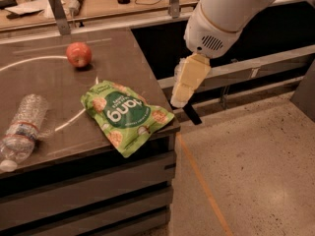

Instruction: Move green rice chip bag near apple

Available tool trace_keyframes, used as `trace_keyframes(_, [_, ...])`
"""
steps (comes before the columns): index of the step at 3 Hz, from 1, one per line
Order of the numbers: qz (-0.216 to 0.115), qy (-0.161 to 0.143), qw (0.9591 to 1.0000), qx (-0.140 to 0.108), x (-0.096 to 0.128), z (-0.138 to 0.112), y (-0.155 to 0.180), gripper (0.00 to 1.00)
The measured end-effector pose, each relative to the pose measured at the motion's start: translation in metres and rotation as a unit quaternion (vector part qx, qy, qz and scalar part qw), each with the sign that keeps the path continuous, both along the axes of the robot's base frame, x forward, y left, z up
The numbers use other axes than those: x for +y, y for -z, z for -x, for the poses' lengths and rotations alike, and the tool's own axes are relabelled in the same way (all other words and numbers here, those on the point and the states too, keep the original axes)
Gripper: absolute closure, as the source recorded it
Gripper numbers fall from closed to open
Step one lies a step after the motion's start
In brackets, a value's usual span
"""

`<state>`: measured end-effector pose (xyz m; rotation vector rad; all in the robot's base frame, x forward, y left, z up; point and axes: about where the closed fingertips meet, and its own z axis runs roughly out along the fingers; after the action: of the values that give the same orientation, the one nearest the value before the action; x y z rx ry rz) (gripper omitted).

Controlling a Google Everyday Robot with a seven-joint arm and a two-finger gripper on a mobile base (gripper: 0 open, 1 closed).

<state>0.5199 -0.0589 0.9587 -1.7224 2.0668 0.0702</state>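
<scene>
The green rice chip bag (125, 116) lies flat on the brown table top (44, 82), at its near right corner, with one end hanging slightly over the front edge. The apple (79, 54) sits on the table further back, well apart from the bag. My gripper (185, 95) hangs from the white arm (224, 16), just right of the table's right edge, a little right of and above the bag. It touches nothing.
A clear plastic water bottle (20, 129) lies on the table's left side. A white curved line (29, 60) marks the table top. A cluttered bench (98, 1) runs behind. Speckled floor (256, 176) lies to the right.
</scene>
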Motion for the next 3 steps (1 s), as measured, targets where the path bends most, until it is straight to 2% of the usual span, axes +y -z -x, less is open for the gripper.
trace_keyframes(1, [-0.040,-0.012,0.9991,-0.001,0.025,0.001,0.021,0.00])
trace_keyframes(2, [-0.079,-0.030,0.9964,0.003,0.047,0.009,0.040,0.00])
trace_keyframes(3, [-0.108,-0.053,0.9926,0.019,0.072,0.020,0.060,0.00])
